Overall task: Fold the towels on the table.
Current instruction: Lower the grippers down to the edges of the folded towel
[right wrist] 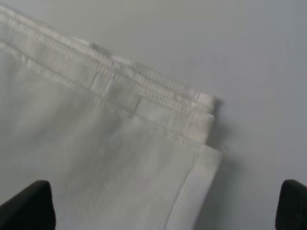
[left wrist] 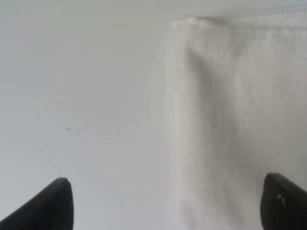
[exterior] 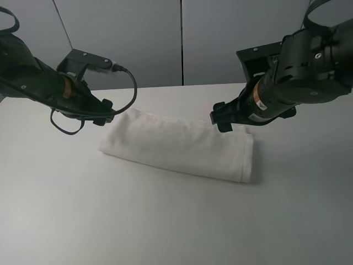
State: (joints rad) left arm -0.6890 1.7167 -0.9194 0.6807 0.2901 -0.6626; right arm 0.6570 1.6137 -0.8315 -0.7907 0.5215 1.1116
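A white terry towel (exterior: 179,144) lies folded into a long rectangle across the middle of the white table (exterior: 165,221). My left gripper (exterior: 105,113) hovers just over the towel's far left corner, open, with nothing between its fingertips (left wrist: 50,206). The left wrist view shows the towel's left edge (left wrist: 230,120) below it. My right gripper (exterior: 225,118) hangs above the towel's far right corner, open and empty. In the right wrist view the stacked hemmed layers of that corner (right wrist: 158,105) lie flat between the two dark fingertips (right wrist: 29,206).
A grey wall (exterior: 182,38) with panel seams stands behind the table. Both arms reach in from the far corners, the left arm's cable (exterior: 129,83) looping above the towel's corner.
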